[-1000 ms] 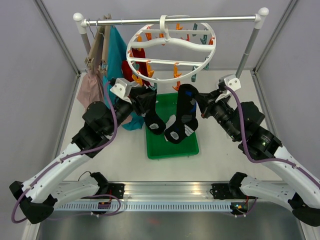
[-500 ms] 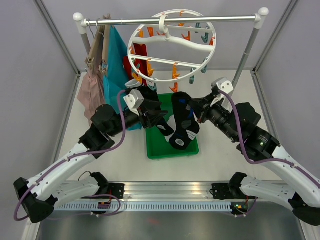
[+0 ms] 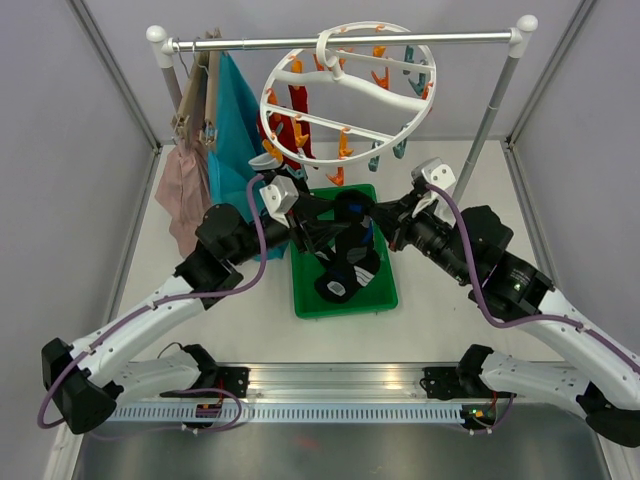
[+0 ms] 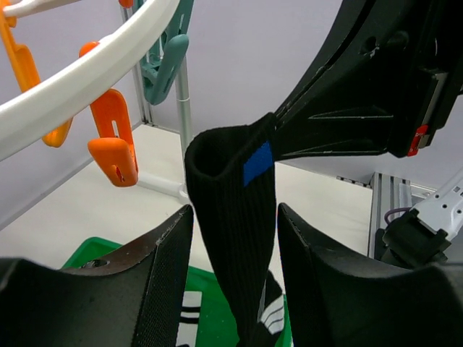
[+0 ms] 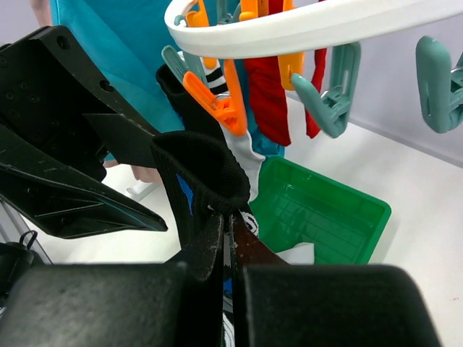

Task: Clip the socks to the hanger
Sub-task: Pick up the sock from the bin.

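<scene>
A white counter (image 3: 440,320) with grey walls around it carries a green tray (image 3: 385,295) at centre frame. The hanger (image 3: 266,100) hangs from a metal rail (image 3: 450,39) at upper centre, red socks (image 3: 298,105) clipped to it. Just below, over the tray, the right hand (image 5: 228,233) is pinched tight on the cuff of a black sock (image 4: 231,166) with a blue mark. The left hand (image 4: 233,213) has its fingers apart on either side of that sock.

white table (image 3: 440,320) carries green tray (image 3: 382,300) near centre, a bit toward 12 o'clock; clothes rack (image 3: 497,98) posts stand at 11 and 1 o'clock
</scene>
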`<state>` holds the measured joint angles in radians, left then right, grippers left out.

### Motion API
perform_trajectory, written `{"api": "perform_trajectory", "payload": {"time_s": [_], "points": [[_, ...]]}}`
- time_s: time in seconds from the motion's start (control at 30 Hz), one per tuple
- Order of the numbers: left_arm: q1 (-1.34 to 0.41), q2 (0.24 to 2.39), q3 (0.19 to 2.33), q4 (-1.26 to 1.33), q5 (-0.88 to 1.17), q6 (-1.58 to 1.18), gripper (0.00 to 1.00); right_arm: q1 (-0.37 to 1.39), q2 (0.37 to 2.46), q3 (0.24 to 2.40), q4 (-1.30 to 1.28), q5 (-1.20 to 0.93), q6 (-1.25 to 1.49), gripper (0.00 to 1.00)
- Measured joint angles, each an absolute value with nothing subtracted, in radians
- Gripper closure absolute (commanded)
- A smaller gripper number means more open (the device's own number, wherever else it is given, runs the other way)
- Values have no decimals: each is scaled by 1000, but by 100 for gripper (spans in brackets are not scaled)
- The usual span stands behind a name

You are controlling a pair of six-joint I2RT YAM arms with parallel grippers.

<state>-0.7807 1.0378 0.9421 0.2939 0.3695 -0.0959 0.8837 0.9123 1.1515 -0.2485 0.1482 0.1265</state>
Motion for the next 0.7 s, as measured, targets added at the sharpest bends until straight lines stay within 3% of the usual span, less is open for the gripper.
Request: {"api": "perform_trajectory", "payload": {"time_s": [0.2, 0.4, 0.53, 0.7], "points": [[-781, 1058, 942, 339, 398, -118, 46, 895, 925, 1151, -248, 146, 128, 100], [-781, 1071, 942, 366, 410, -137, 55, 902, 929, 1151, -248, 147, 131, 100], [-781, 1082, 942, 378, 431, -144, 67, 909, 933, 1151, -248, 147, 131, 100], [-781, 1100, 941, 392, 453, -157, 94, 916, 942, 1150, -249, 151, 130, 100]]}}
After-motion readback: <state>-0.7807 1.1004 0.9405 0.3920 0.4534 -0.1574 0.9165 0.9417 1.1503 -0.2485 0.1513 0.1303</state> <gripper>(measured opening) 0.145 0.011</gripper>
